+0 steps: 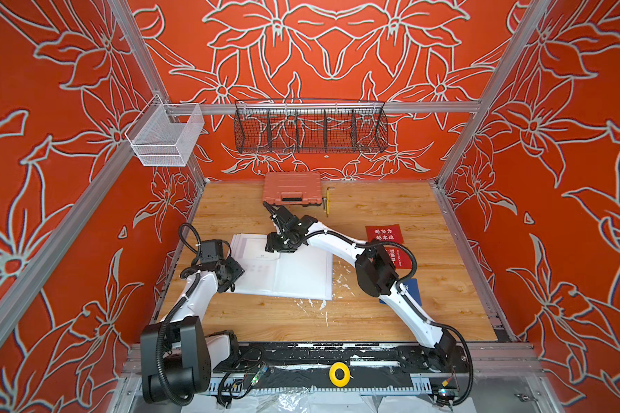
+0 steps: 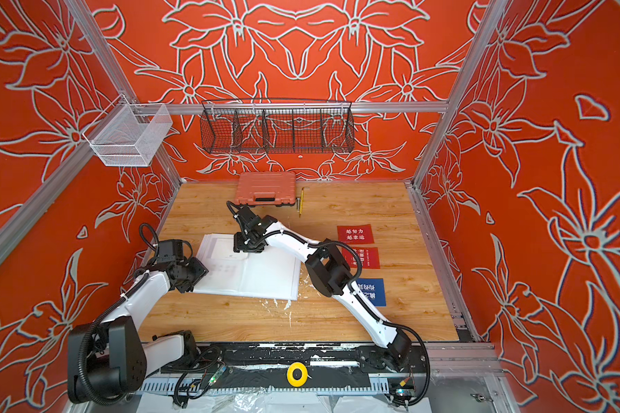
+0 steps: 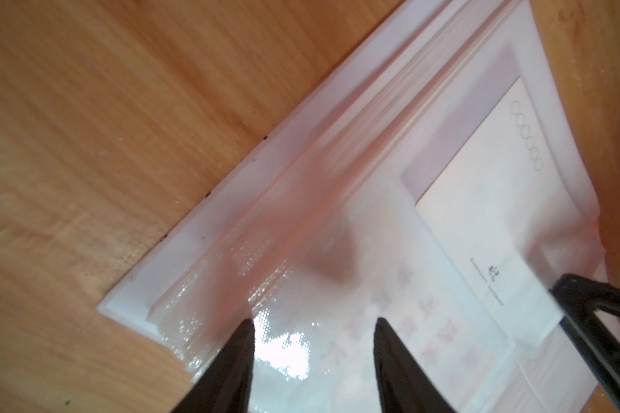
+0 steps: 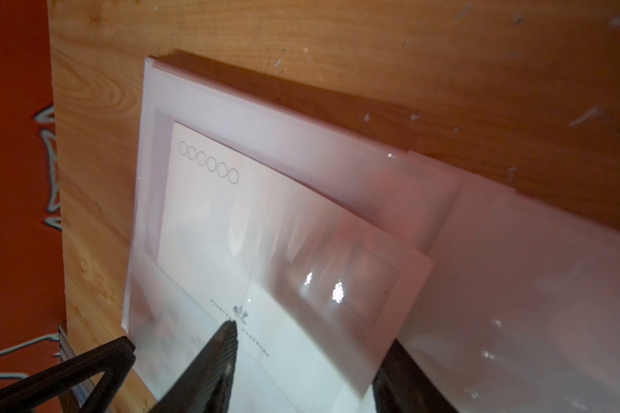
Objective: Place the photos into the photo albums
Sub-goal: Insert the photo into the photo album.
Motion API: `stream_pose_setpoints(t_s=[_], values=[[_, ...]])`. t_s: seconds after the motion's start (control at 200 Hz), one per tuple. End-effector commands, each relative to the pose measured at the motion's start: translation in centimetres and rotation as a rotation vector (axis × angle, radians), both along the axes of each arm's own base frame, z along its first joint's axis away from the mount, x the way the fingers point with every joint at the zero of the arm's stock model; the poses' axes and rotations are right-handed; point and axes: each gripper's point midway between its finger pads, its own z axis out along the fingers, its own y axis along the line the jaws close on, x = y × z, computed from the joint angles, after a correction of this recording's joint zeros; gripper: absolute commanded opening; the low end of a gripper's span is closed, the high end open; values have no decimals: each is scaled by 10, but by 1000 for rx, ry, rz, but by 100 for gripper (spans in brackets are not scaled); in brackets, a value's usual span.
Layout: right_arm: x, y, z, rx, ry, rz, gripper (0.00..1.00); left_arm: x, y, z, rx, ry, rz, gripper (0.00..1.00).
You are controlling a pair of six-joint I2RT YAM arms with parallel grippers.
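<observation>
The photo album (image 1: 301,279) (image 2: 265,280) lies open on the wooden table, its white sleeve pages up. My right gripper (image 1: 275,249) (image 4: 312,336) is open over its far left page. A white photo (image 4: 230,221) (image 3: 498,214) with a row of circles passes between the fingers, its far part under the clear sleeve. My left gripper (image 1: 235,272) (image 3: 314,321) is open with its tips on the shiny near-left page. To the right lie two red photos (image 2: 355,234) (image 2: 367,258) and a blue photo (image 2: 373,291), the nearer ones partly hidden by the right arm.
An orange-pink plastic case (image 1: 292,189) sits at the back edge with a yellow pencil-like tool (image 1: 327,203) beside it. A black wire basket (image 1: 310,127) and a white mesh basket (image 1: 165,137) hang above the table. White flecks (image 1: 323,304) dot the wood near the album.
</observation>
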Motion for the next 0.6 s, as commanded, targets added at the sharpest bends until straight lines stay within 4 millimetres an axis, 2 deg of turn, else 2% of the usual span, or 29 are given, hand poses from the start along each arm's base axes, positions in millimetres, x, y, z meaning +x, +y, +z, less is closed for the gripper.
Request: stream_pose_setpoints(t_s=[0.0,0.265,0.4,0.596], values=[[-11,6,-9,0,54,14,60,-3,-1,-1,-4,0,-4,53],[-22,23,-2,42,65,59,60,-3,-1,0,-3,-3,-4,52],[-27,20,-6,21,75,76,61,-4,-1,0,-1,0,-3,52],[-31,17,8,35,44,103,61,-4,-1,0,0,-1,-3,52]])
